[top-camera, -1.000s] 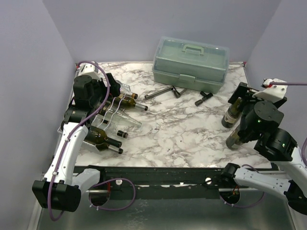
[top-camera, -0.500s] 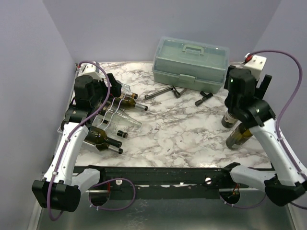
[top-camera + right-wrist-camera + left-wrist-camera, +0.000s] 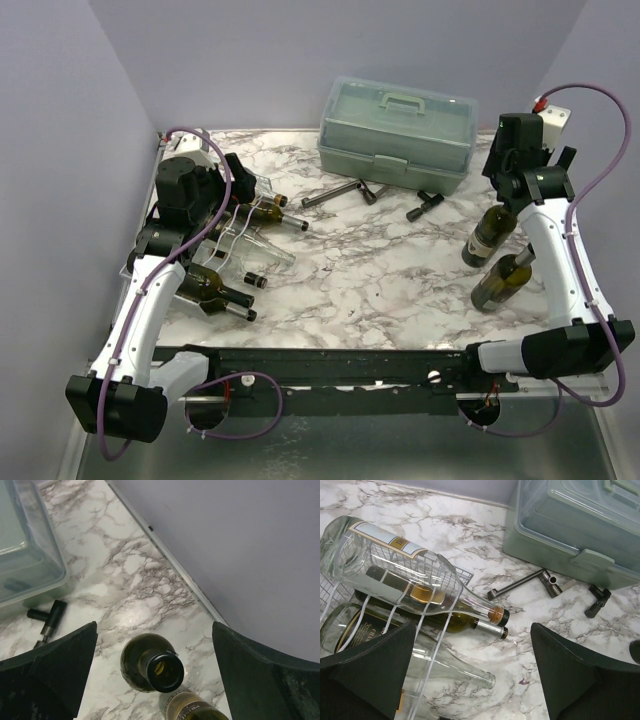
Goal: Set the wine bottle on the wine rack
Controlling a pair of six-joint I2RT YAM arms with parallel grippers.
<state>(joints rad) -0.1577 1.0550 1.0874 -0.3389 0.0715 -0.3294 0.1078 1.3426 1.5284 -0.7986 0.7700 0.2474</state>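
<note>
The white wire wine rack (image 3: 228,242) lies at the left of the table with several bottles on it, clear and dark green. The left wrist view shows its wires (image 3: 395,611), a labelled clear bottle (image 3: 415,572), a dark green one (image 3: 465,624) and another clear one (image 3: 455,667). My left gripper (image 3: 238,180) (image 3: 475,680) hovers open and empty over them. Two dark wine bottles stand upright at the right (image 3: 489,234) (image 3: 502,282). My right gripper (image 3: 510,165) (image 3: 160,680) is open and empty, just above the far bottle's open mouth (image 3: 161,671); the second bottle (image 3: 192,709) is beside it.
A pale green toolbox (image 3: 397,130) (image 3: 580,525) (image 3: 25,545) stands at the back centre. Black metal tools lie in front of it (image 3: 340,193) (image 3: 425,205) (image 3: 525,582) (image 3: 47,617). The wall and table edge (image 3: 185,577) run close to the right of the upright bottles.
My right arm has moved down over the upright bottles. My left arm and the bottles have not moved.
</note>
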